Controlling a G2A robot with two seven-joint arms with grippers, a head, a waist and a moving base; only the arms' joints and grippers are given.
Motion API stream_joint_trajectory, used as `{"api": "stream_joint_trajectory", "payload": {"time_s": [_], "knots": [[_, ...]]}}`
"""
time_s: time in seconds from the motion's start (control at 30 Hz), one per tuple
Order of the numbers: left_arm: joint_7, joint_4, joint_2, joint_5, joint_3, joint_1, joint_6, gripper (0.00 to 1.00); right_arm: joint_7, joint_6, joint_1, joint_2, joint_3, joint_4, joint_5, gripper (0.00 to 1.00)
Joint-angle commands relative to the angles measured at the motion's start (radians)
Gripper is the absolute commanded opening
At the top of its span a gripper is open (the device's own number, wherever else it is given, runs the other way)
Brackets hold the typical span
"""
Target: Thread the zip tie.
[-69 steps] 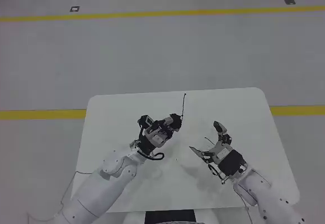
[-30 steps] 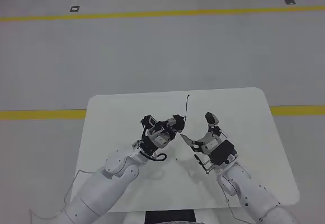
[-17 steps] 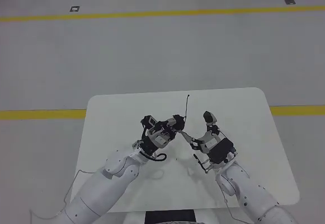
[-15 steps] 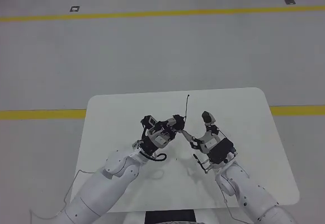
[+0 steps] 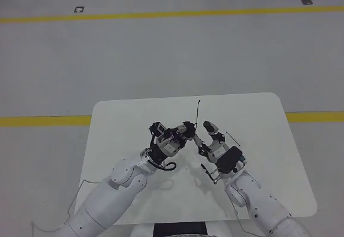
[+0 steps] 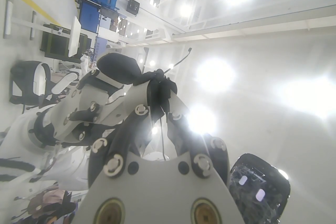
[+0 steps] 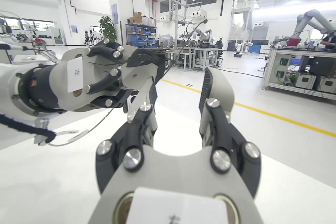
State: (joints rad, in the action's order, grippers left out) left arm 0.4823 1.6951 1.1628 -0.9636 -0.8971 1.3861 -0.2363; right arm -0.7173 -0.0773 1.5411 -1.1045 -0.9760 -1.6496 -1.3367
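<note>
A thin black zip tie (image 5: 196, 112) sticks up and away from my left gripper (image 5: 187, 128), which is shut on it near one end over the middle of the white table (image 5: 124, 118). In the left wrist view the tie (image 6: 181, 59) juts past the shut fingertips (image 6: 157, 80), and a thin length of it runs back between the fingers. My right gripper (image 5: 202, 134) is open, right beside the left one. In the right wrist view, one of its fingers (image 7: 149, 93) sits just in front of the left gripper (image 7: 143, 62). The tie (image 7: 168, 68) slants above the open gap (image 7: 181, 89).
A thin dark strip (image 5: 233, 139) lies on the table just right of the right gripper. A cable with a white tag (image 7: 72, 136) hangs in a loop from the left arm. The table's far edge (image 5: 189, 98) lies beyond the tie's tip.
My right gripper has moved left and away from the front, closing in on the left gripper while staying open. The left gripper has kept the tie almost still.
</note>
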Motion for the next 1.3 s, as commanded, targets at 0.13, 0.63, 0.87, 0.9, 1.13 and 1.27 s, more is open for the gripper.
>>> {"api": "stream_joint_trajectory", "payload": {"time_s": [0.13,0.63,0.87,0.9,1.13,1.27], "knots": [[0.0,0.0,0.0,0.0,0.0,0.0,0.0,0.0,0.003,0.001,-0.002,-0.008,0.0,0.002,-0.004,0.3],[0.0,0.0,0.0,0.0,0.0,0.0,0.0,0.0,0.022,0.016,-0.006,-0.027,-0.011,0.005,-0.007,0.14],[0.0,0.0,0.0,0.0,0.0,0.0,0.0,0.0,0.019,-0.003,-0.006,-0.033,-0.013,-0.001,-0.021,0.17],[0.0,0.0,0.0,0.0,0.0,0.0,0.0,0.0,0.019,-0.005,-0.006,-0.034,-0.013,-0.002,-0.023,0.17],[0.0,0.0,0.0,0.0,0.0,0.0,0.0,0.0,0.017,-0.015,-0.003,-0.04,-0.015,0.0,-0.034,0.15],[0.0,0.0,0.0,0.0,0.0,0.0,0.0,0.0,0.013,-0.017,-0.002,-0.043,-0.018,0.001,-0.039,0.13]]}}
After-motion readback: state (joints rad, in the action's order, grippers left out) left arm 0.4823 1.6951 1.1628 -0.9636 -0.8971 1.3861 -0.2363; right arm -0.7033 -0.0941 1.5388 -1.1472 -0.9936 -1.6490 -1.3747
